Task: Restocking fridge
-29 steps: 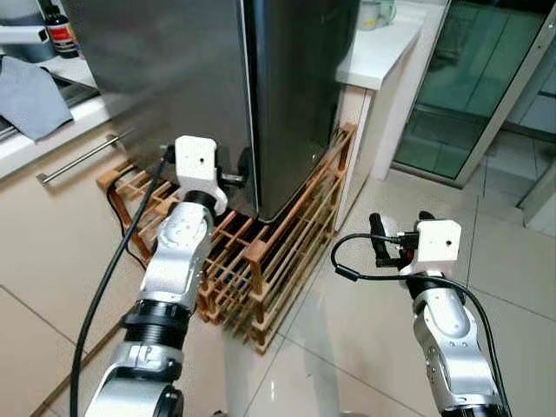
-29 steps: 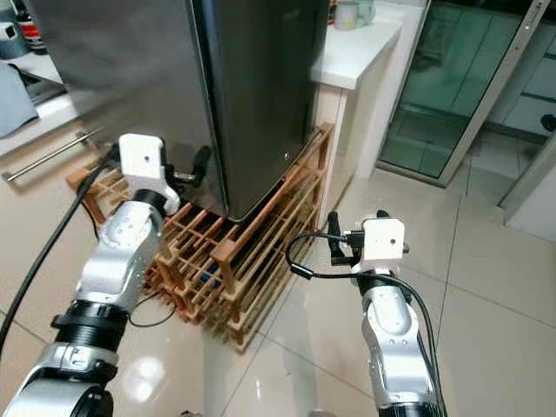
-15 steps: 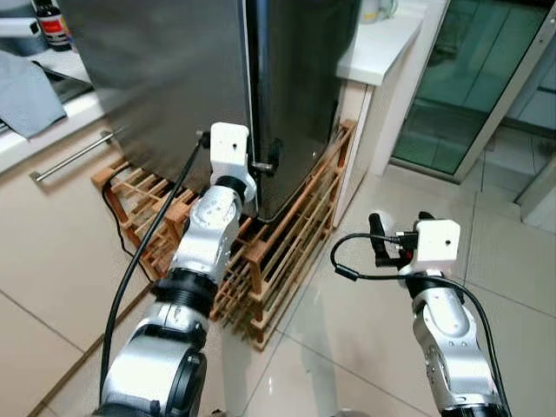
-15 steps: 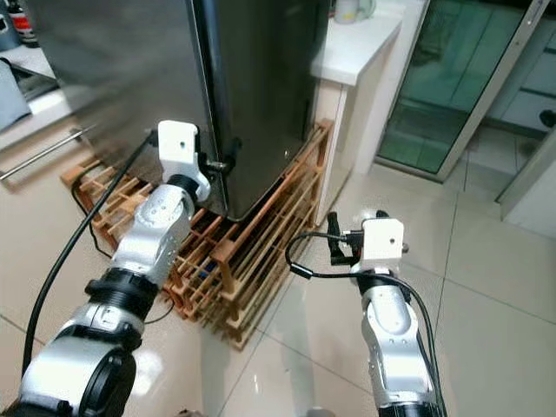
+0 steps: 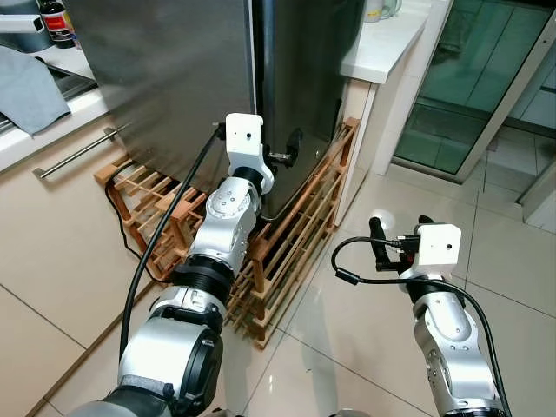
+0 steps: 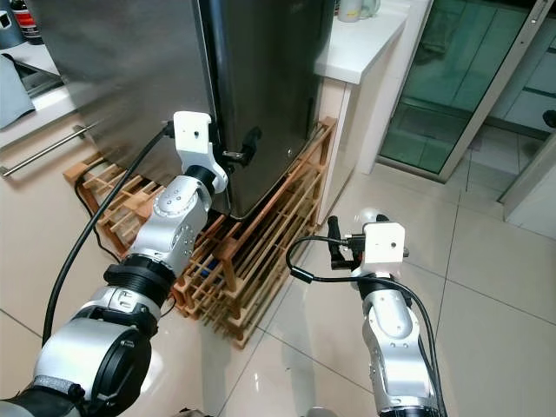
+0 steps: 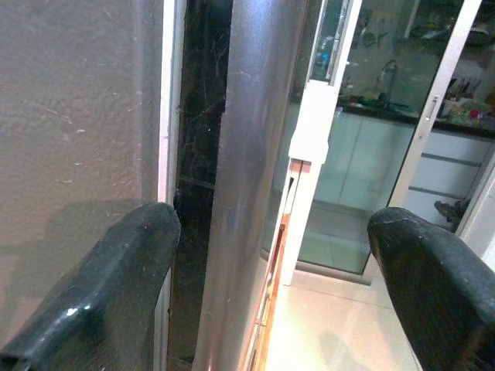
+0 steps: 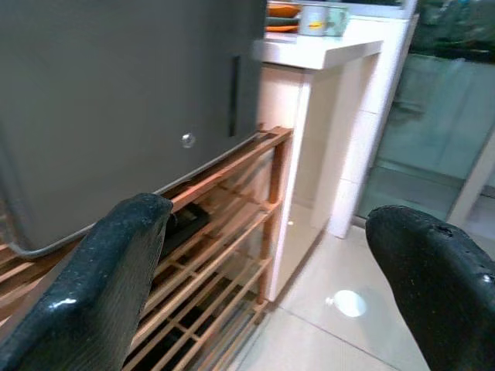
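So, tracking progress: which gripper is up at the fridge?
The left gripper, fingers open at the fridge's front corner edge; the right gripper hangs over the floor tiles.

Even, bright daylight fills the head views, which are slightly soft in places. The glossy beige floor tiles (image 5: 512,252) carry a small round glare spot and soft pale reflections. The tall brushed-steel fridge (image 5: 174,78) shows a dull grey sheen, its dark side panel deep in shade. The low wooden slatted rack (image 6: 261,234) is shadowed inside. In the wrist views the near black fingers (image 7: 100,294) are sharp, and the background is slightly soft.
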`<state>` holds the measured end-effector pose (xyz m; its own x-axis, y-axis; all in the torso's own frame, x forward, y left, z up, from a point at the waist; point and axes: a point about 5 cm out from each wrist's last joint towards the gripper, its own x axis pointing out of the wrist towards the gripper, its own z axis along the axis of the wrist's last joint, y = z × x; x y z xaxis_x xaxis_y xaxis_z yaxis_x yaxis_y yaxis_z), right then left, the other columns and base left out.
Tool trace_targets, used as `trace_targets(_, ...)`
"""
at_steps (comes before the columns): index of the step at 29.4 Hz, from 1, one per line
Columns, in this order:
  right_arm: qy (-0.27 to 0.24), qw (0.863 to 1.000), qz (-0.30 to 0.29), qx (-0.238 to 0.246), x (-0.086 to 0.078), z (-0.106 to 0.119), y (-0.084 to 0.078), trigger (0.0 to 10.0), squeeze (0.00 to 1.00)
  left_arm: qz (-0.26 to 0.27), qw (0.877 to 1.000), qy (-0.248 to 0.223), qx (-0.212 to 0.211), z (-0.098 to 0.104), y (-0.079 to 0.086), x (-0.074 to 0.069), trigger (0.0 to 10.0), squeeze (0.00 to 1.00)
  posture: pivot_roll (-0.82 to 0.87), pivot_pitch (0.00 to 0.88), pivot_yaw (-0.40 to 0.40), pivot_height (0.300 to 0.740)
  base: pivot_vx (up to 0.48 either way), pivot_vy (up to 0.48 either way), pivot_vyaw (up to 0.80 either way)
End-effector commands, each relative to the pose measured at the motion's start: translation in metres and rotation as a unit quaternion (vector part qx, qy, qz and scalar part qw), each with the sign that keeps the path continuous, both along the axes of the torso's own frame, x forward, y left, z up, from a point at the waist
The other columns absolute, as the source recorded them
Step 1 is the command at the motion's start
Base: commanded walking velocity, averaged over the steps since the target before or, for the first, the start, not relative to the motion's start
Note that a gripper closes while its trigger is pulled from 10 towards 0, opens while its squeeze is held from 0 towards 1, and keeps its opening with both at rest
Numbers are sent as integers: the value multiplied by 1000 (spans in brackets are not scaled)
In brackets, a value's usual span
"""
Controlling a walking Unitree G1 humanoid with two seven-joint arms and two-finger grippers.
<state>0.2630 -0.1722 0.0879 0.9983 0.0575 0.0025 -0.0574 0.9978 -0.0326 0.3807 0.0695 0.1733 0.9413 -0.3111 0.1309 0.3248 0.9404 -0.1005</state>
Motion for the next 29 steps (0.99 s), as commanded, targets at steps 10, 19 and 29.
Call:
trace_targets(10, 18, 999, 47, 16, -4, -4, 14, 10000, 0, -9, 1000, -11, 27, 12, -17, 7, 10000, 0, -186, 0, 39, 740, 0, 0, 0)
trace_targets(19, 29, 998, 56, 24, -3, -6, 17, 10000, 0, -38, 998, -8, 56, 22, -46, 9, 10000, 0, -179, 0, 26, 740, 0, 0, 0)
trace_targets(29, 45, 997, 62, 27, -6, -9, 16, 10000, 0, -327, 942, -47, -48, 64, -143, -29, 10000, 0, -212, 0, 38, 740, 0, 0, 0)
